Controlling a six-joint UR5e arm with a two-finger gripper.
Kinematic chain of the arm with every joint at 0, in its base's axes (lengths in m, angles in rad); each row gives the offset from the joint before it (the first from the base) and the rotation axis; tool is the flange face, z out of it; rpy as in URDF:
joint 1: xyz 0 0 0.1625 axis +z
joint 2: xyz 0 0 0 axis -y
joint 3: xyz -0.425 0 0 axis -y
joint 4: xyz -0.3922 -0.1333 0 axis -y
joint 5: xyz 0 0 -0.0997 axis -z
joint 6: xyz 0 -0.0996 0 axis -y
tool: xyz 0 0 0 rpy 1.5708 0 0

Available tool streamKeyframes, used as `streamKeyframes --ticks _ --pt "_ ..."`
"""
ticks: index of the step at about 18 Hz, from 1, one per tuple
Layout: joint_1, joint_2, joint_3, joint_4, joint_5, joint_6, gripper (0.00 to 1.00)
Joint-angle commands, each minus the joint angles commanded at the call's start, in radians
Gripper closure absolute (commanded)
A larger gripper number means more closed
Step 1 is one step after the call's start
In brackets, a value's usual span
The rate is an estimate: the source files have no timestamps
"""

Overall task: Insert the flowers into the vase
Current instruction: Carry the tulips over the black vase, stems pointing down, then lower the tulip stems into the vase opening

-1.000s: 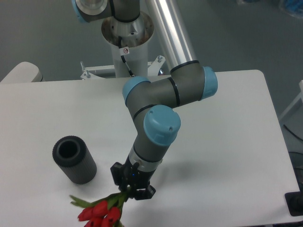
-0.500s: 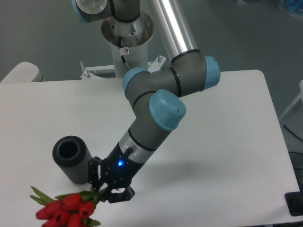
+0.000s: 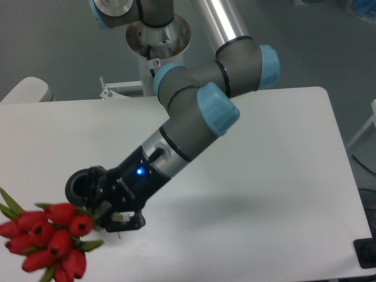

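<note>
Fingers (image 3: 115, 216) of the black two-finger gripper are clamped on the pale green stems of the small bunch of red tulip buds with green leaves (image 3: 50, 244), holding it clear of the white bench (image 3: 282, 188) with the blooms pointing toward the lower left and the stem ends poking out just right of the fingers. Over the last second the grey and light-blue arm (image 3: 194, 126) has swung the bunch from near the middle of the bench's front edge leftward, lifting it and tilting its wrist up toward level, so the gripper now sits directly in front of the dark grey, matte, thick-walled cylindrical vase (image 3: 82, 183) and hides most of it; only the rim and part of the round hole show to the upper left of the gripper. My reading is that the carry has brought the flowers beside the vase but not into it: the stems lie roughly level and aim away from the hole, so they would have to be turned downward and lined up over the opening. A small blue light glows on the wrist (image 3: 140, 171). One small red-and-white sticker sits on the white mounting column (image 3: 156, 61); its writing is too small to read, and no brand is legible.
</note>
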Motion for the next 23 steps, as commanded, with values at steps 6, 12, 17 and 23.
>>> streamKeyframes --ticks 6,12,17,23 --pt "-0.002 0.052 -0.080 0.005 -0.077 0.008 0.93" --pt "-0.012 0.074 -0.143 0.008 -0.107 0.009 0.93" --pt "-0.017 0.089 -0.187 0.038 -0.112 0.009 0.92" --pt "-0.021 0.081 -0.204 0.071 -0.108 0.024 0.92"
